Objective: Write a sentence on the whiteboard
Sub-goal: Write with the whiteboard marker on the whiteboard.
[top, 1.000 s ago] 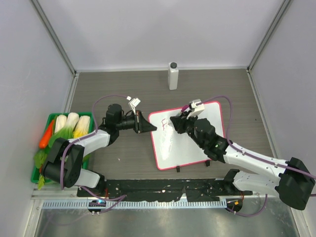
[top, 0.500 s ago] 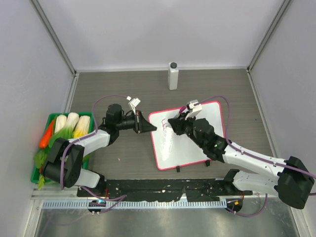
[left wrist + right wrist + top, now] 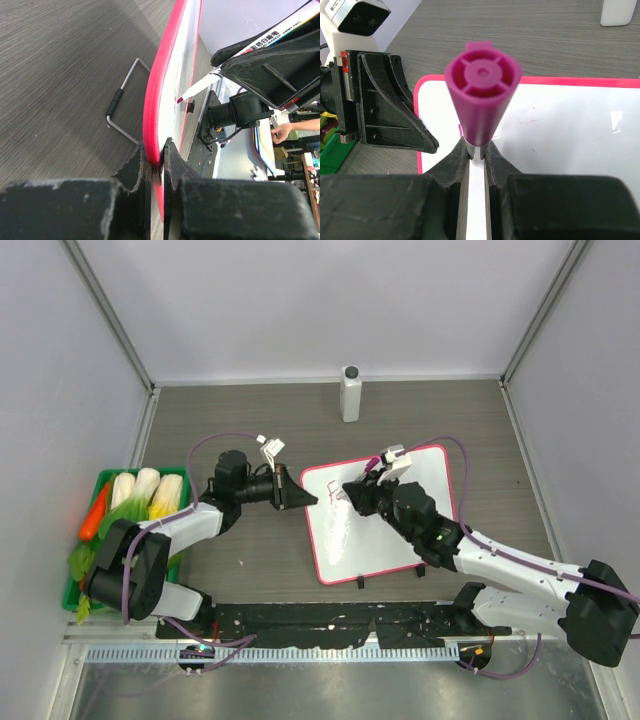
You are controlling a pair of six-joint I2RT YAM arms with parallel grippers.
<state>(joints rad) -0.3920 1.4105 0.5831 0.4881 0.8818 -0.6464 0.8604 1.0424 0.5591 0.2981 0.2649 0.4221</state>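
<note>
The whiteboard (image 3: 345, 545), white with a thin pink-red frame, stands tilted on the table between the arms. My left gripper (image 3: 305, 500) is shut on the frame at the board's upper left edge; the left wrist view shows the red edge (image 3: 160, 90) pinched between the jaws of the left gripper (image 3: 156, 155). My right gripper (image 3: 352, 490) is shut on a marker with a magenta end (image 3: 482, 80), standing over the board's top left part. The marker tip (image 3: 179, 100) sits at the board face. Of the sentence, only a few faint pink strokes (image 3: 334, 491) show; the right arm hides the area around them.
A white bottle (image 3: 351, 393) stands at the back wall. A green tray (image 3: 83, 553) with cabbages and a carrot (image 3: 95, 510) sits at the far left. The board's wire foot (image 3: 120, 100) rests on the table. Grey walls enclose both sides.
My right gripper with the marker has shifted slightly over the board's top left area. The left arm and the board have stayed put.
</note>
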